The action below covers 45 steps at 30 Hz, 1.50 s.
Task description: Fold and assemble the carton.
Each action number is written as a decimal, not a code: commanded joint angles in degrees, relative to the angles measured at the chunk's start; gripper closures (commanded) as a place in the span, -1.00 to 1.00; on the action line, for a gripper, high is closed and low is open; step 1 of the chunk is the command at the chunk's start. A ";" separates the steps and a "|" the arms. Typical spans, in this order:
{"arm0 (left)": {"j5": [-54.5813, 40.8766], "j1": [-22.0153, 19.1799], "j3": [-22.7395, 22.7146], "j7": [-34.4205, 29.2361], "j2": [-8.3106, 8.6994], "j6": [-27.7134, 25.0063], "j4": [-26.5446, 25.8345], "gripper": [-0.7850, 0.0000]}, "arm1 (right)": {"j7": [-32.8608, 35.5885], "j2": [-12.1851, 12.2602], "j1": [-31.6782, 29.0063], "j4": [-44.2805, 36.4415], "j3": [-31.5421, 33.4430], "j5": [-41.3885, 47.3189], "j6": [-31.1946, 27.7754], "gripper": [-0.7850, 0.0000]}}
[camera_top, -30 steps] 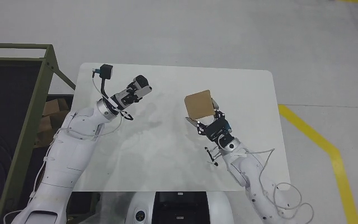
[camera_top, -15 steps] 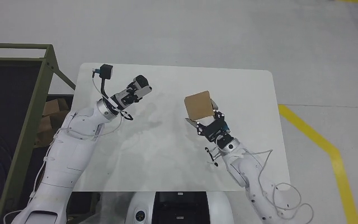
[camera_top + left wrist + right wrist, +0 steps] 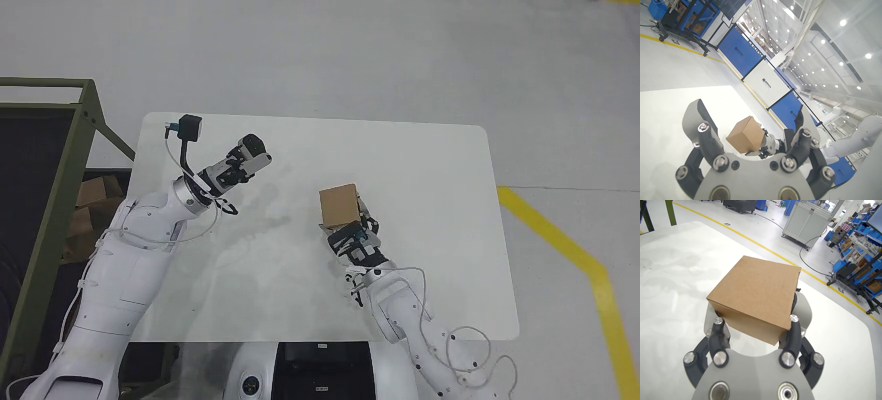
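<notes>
Right gripper (image 3: 755, 308) clamped on brown carton (image 3: 755, 289) over table (image 3: 450, 160); left gripper (image 3: 749, 109) fingers apart; lettered blue panels (image 3: 738, 53) behind

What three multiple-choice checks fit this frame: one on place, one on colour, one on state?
1. Where is the carton?
A. In a blue bin.
B. Between the right end effector's fingers.
C. On the floor.
2. What colour is the carton?
A. White.
B. Blue.
C. Brown.
3. What state is the left end effector in?
A. Open, empty.
B. Shut on the carton.
C. Shut on a cloth.

Answers:
1 B, the right wrist view shows fingers on both its sides.
2 C, it is plain brown cardboard.
3 A, its fingers stand apart and hold nothing.
</notes>
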 commanded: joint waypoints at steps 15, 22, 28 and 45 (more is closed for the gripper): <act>0.00 0.00 0.00 0.00 0.00 0.00 0.00 -1.00 | -5.13 -3.19 4.50 12.25 -4.33 6.57 2.63 0.82; 0.00 0.00 0.00 0.00 0.00 0.00 0.00 -1.00 | -6.33 -4.17 5.33 14.93 -5.02 7.81 3.76 0.36; 0.00 0.00 0.00 0.00 0.00 0.00 0.00 -1.00 | -7.16 -4.62 5.14 15.48 -5.23 7.81 3.83 -0.78; 3.23 1.04 -0.61 2.09 0.01 0.94 -1.27 -1.00 | -9.04 -0.71 -2.41 0.17 6.38 0.39 -6.58 -1.00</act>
